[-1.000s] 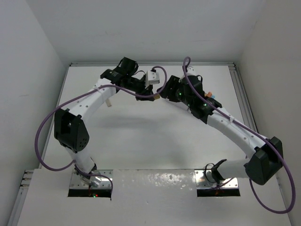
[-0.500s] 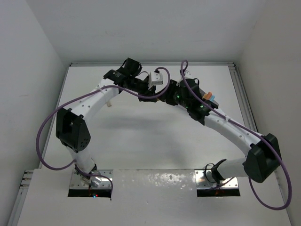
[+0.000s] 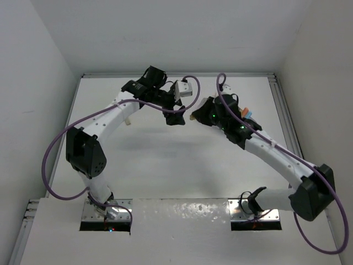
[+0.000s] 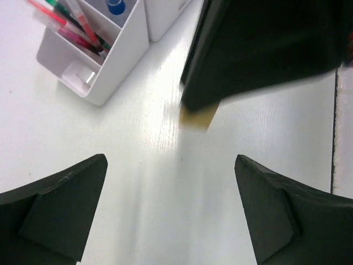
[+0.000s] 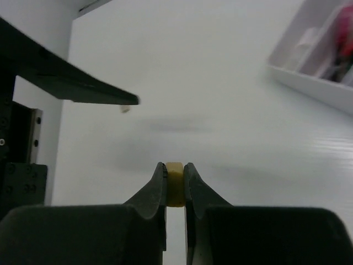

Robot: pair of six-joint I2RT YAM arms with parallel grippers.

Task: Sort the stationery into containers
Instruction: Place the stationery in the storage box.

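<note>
Thin pink and red pens [image 4: 77, 25] already stand in the white slanted-box desk organizer [image 4: 118, 61], while the right gripper [image 5: 175, 182] clamps a small yellowish block eraser [image 5: 175, 190], yet undelivered, above the white table [image 5: 220, 83], the left gripper [image 4: 171, 207] spread wide and empty.

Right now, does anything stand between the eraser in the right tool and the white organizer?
Nothing visible does. The right tool pinches the yellowish eraser, and only bare table lies between it and the organizer to its right. The left tool hangs open on the other side.
</note>
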